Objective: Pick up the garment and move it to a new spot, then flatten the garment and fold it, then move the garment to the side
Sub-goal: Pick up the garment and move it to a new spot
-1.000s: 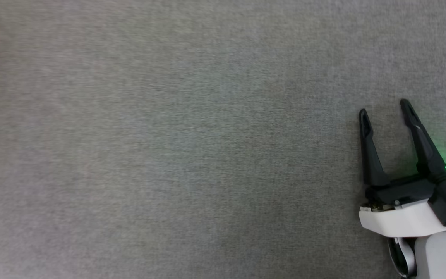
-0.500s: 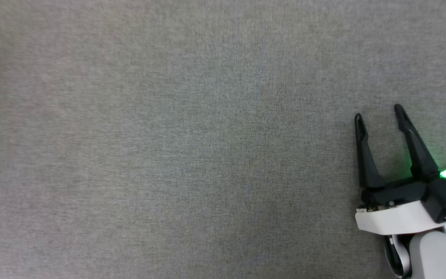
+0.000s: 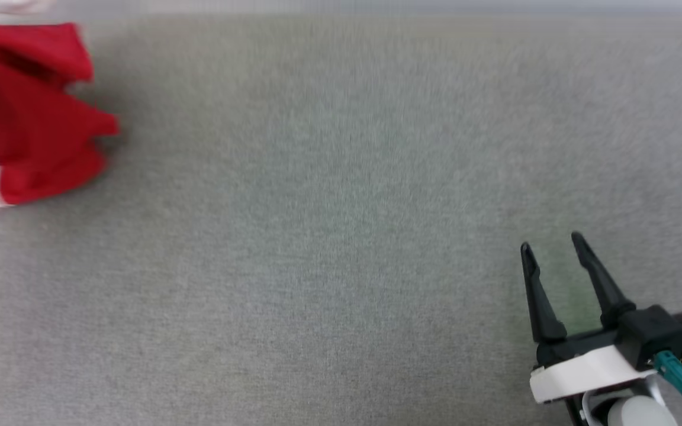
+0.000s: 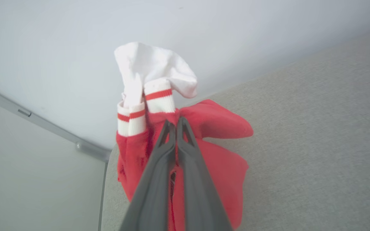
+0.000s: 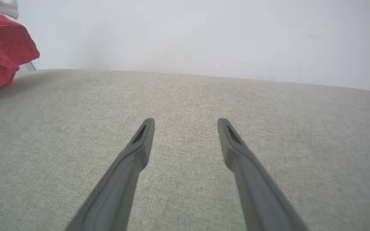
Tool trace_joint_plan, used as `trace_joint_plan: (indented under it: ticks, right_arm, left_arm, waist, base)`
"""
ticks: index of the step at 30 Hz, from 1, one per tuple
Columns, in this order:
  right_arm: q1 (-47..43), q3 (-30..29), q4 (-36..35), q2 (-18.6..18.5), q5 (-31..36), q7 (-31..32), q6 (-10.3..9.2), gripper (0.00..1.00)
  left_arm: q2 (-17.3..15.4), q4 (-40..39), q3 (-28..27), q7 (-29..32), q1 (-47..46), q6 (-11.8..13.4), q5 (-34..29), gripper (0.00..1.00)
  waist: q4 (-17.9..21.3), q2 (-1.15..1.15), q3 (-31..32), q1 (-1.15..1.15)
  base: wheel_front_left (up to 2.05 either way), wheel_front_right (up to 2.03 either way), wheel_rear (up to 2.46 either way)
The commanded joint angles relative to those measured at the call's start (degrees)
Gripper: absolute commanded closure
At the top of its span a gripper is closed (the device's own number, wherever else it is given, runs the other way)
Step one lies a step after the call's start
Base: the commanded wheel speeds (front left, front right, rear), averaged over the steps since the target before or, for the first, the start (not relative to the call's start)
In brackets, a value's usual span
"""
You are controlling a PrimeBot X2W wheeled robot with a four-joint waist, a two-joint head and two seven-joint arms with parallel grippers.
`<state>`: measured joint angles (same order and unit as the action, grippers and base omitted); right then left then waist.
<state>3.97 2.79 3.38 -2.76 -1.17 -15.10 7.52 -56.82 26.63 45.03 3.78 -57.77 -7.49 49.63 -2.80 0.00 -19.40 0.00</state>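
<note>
Left gripper (image 4: 176,123): I see it clamped on the bunched red jersey shirt with white, red-striped sleeves (image 4: 218,123).
Right gripper (image 3: 551,244): fingers spread, well apart from the shirt.

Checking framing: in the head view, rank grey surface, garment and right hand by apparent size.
Largest: grey surface.
Then garment, cropped at the frame edge, and right hand: too alike to rank.

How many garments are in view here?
1. A crumpled red jersey T-shirt with white sleeves, at the grey fabric surface's far left, pinched in the shut left gripper. More could lie beyond the left edge.
</note>
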Motion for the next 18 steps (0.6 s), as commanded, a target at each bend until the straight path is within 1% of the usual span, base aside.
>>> trace_joint_plan:
  ticks: [1, 2, 3, 7, 11, 18]
  right_arm:
    - [-0.9, 0.1, 0.4, -0.2, -0.4, -0.1, -0.06, 0.0]
    - [-1.3, 0.2, 0.6, -0.2, -0.6, -0.1, -0.06, 0.0]
    - [-2.6, 0.0, 1.4, -0.2, -1.4, -0.1, -0.06, 0.0]
    - [-3.9, -0.4, 1.9, -0.2, -1.8, -0.1, -0.06, 0.0]
    - [-4.5, -0.7, 2.2, -0.2, -2.2, -0.1, -0.06, 0.0]
    - [-5.3, -1.7, 1.9, -0.2, -2.3, -0.1, -0.06, 0.0]
  left_arm:
    - [0.4, -0.7, 0.5, -0.9, -0.1, 0.1, 0.0, 1.0]
    - [0.7, -1.4, 1.2, -1.6, -0.3, 0.1, 0.1, 1.0]
    - [2.0, -4.1, 3.2, -3.1, -0.6, 0.1, 0.4, 1.0]
    - [4.2, -7.4, 5.3, -3.6, -0.8, 0.1, 0.3, 1.0]
    - [6.9, -10.4, 6.4, -3.3, -0.7, 0.4, 0.2, 1.0]
    - [11.5, -17.1, 9.0, -1.4, 1.0, 2.5, -0.2, 1.0]
  waist:
    - [0.4, 0.0, 5.4, 0.0]
    - [0.6, 0.0, 6.5, 0.0]
    - [1.3, 0.0, 9.6, 0.0]
    - [2.7, 0.0, 12.5, 0.0]
    - [4.5, 0.0, 14.2, 0.0]
    - [8.6, 0.0, 15.2, 0.0]
  base:
    - [0.0, 0.0, 0.0]
    - [0.0, 0.0, 0.0]
    - [0.0, 0.0, 0.0]
    - [0.0, 0.0, 0.0]
    - [0.0, 0.0, 0.0]
    - [0.0, 0.0, 0.0]
